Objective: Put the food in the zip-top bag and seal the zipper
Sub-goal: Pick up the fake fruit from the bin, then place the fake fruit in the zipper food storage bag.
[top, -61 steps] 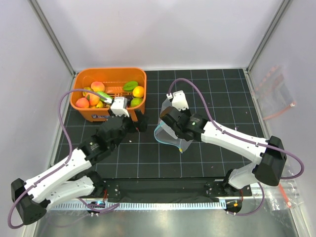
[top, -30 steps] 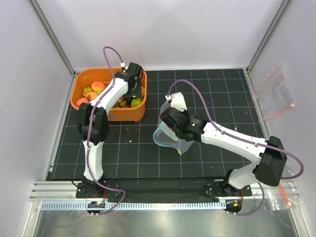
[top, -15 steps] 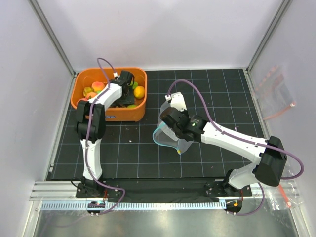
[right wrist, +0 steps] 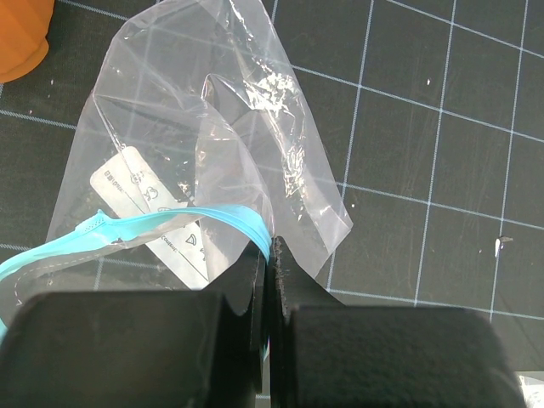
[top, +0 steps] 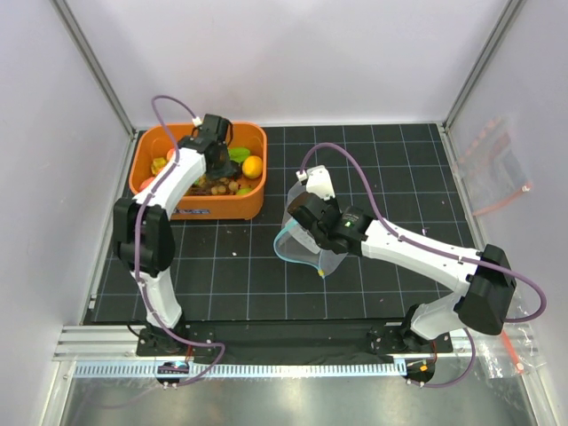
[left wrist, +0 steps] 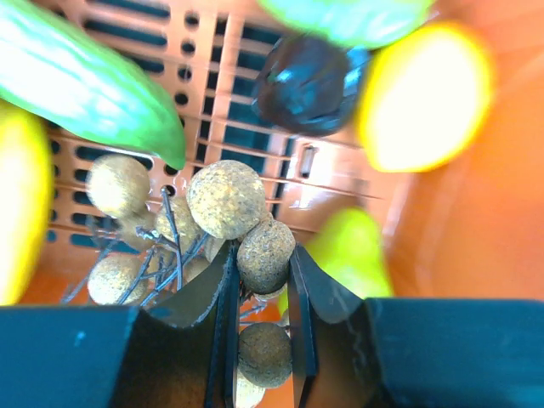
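In the basket [top: 222, 202] the left gripper [left wrist: 261, 257] nips one ball of the light, loosely stalked brown cluster [left wrist: 225, 200], probably slippier than its stems; right of the basket, the right gripper [right wrist: 269, 255] pinches the zipper [right wrist: 127, 224] of the floppy bag [right wrist: 238, 110].

Pretty plain setup: a black surface [top: 373, 151] with a thin white grid, boxed in by pale, slightly lavender walls at the back [top: 293, 53], left [top: 44, 177] and right [top: 532, 106]. Silver frame posts [top: 93, 67] run up the back corners, and an aluminium rail [top: 293, 366] lines the near edge. Light's soft and even.
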Robot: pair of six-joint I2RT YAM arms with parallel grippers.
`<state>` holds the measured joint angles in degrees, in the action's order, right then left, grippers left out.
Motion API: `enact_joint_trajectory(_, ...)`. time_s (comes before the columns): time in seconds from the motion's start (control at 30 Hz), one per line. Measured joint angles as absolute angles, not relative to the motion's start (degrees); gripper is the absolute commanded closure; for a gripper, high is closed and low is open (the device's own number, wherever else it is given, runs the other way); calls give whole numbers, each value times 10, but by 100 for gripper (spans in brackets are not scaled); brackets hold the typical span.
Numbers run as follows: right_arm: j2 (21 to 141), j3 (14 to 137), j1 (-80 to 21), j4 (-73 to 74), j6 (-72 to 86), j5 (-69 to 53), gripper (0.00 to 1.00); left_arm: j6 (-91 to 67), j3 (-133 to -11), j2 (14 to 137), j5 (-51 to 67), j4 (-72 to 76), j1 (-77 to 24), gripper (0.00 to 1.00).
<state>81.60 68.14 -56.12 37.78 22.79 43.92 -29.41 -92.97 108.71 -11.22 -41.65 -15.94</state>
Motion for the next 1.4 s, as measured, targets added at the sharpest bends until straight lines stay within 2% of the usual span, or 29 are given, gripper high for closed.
enact_joint_trajectory(0.23,816,681,-561,377,228,439,99,-294,-982,1009,-111,-462,-158,100)
enact_joint_trajectory(0.67,806,668,-561,369,227,439,99,-298,-971,932,-68,-479,-156,100)
enact_joint_trajectory(1.03,762,640,-527,332,225,355,99,-326,-967,854,90,-457,-158,100)
enact_joint_trajectory(1.17,755,638,-524,322,225,325,99,-345,-925,808,118,-429,-179,100)
enact_joint_trajectory(1.4,730,631,-524,309,226,271,99,-387,-789,696,126,-330,-291,100)
